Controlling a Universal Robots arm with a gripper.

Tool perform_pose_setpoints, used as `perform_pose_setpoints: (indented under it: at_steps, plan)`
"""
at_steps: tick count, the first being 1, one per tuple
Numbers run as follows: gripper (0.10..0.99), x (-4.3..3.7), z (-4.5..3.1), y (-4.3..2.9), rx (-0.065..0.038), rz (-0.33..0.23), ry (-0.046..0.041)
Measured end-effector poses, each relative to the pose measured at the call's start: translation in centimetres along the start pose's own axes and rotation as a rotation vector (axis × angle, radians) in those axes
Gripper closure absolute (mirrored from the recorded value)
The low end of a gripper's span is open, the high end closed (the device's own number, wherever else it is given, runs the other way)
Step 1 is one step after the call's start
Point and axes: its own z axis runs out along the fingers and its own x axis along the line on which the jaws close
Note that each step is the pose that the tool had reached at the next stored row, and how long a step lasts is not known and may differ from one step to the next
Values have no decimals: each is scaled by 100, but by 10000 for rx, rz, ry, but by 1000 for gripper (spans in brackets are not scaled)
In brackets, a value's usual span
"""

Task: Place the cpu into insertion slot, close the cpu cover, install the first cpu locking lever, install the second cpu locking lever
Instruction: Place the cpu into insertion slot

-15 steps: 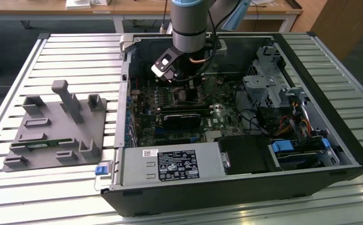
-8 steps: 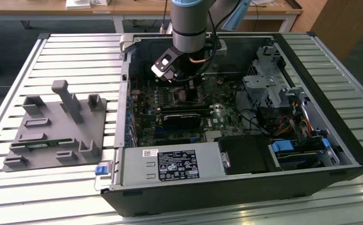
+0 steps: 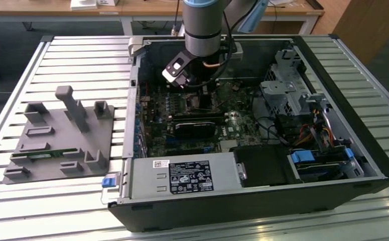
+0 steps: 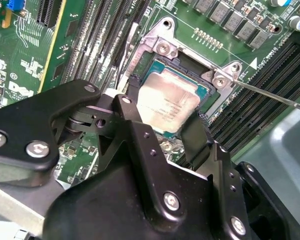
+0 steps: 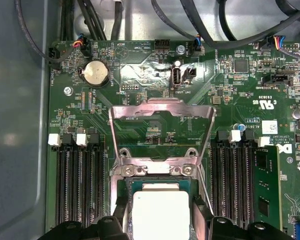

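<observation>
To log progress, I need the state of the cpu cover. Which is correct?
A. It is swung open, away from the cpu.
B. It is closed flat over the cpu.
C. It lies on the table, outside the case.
A: in the first wrist view the cpu cover stands swung back, and the cpu lies uncovered.

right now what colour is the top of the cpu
Silvery-beige metal with faint darker print. The cpu shows best in the second wrist view.
</observation>
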Motion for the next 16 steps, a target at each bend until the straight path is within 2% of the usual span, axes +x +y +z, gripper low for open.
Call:
perform_pose_setpoints:
  at_steps: [4,10,16]
  plan:
    - [475,38,-1,-1,1,-1,-2]
    - [475,41,-3,-1,3,-2,-8]
    - [475,39,-87,5,4,-2,-7]
